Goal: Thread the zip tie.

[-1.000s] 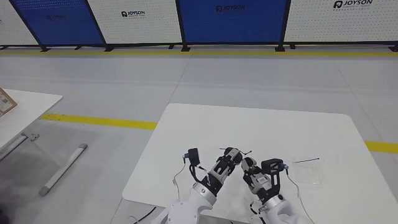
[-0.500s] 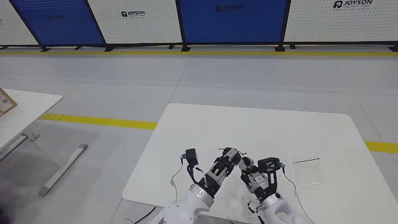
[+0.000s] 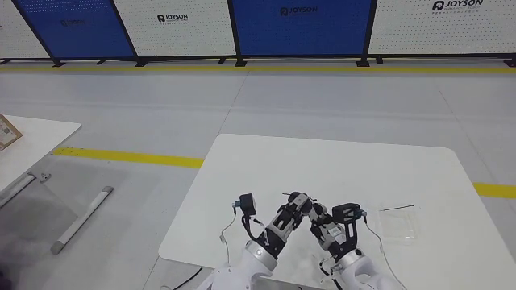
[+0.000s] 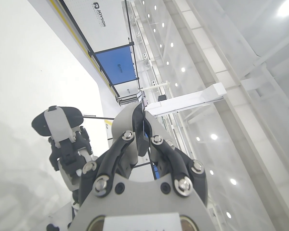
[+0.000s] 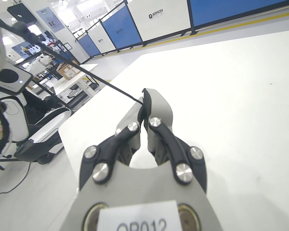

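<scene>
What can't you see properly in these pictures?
- Right wrist view: the zip tie blurs at its far end, near the edge.
- Left wrist view: the left gripper is shut, hiding whatever it pinches.
- Top view: whether the zip tie is threaded is too small to see.

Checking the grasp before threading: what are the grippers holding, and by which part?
The right gripper pinches the black zip tie at one strap end. The left gripper is shut on it farther along; exactly where is hidden.

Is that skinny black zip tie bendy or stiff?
Probably springy rather than floppy: the zip tie runs out straight from the right gripper without sagging. Likely very light, being so thin. It might slip, pinched only at the fingertips.
</scene>
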`<move>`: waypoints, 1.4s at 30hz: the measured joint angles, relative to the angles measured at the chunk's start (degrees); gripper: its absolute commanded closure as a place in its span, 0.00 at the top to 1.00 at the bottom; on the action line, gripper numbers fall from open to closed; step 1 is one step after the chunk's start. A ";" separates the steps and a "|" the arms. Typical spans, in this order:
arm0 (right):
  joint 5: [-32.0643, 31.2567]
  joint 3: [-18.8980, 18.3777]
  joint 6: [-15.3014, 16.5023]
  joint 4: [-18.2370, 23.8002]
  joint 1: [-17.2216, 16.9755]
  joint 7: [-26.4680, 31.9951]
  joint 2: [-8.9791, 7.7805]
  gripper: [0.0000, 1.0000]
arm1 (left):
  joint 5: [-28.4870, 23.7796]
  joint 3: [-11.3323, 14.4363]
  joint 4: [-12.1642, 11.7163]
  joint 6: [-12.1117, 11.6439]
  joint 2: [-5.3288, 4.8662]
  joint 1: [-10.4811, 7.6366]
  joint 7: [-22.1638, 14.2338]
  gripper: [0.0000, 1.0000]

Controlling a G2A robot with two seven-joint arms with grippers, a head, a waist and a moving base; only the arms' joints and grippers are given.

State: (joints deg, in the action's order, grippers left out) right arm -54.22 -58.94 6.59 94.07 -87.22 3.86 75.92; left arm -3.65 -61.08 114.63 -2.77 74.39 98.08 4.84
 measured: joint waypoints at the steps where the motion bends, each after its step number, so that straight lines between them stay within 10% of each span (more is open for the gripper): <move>1: 0.01 -0.04 0.07 0.08 -0.06 -0.08 -0.01 1.00 | -0.02 0.05 -0.06 0.09 0.01 -0.07 0.06 0.00; 12: 2.04 -5.66 3.43 4.68 -5.43 -5.28 -1.14 1.00 | -1.44 -0.83 -1.45 2.86 0.36 -1.52 4.61 0.00; 26: 15.80 -22.21 12.92 13.99 -22.16 -21.46 -3.49 1.00 | -7.79 -4.89 -5.62 3.76 0.60 -2.08 7.68 0.00; 42: 22.12 -24.29 12.25 14.20 -21.34 -18.75 -3.54 1.00 | -8.05 -5.66 -7.44 3.64 0.86 -2.60 10.76 0.00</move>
State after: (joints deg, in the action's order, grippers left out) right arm -32.10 -83.23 18.84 108.27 -108.56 -14.89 72.38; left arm -11.70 -66.74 107.19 0.87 75.25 95.47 15.60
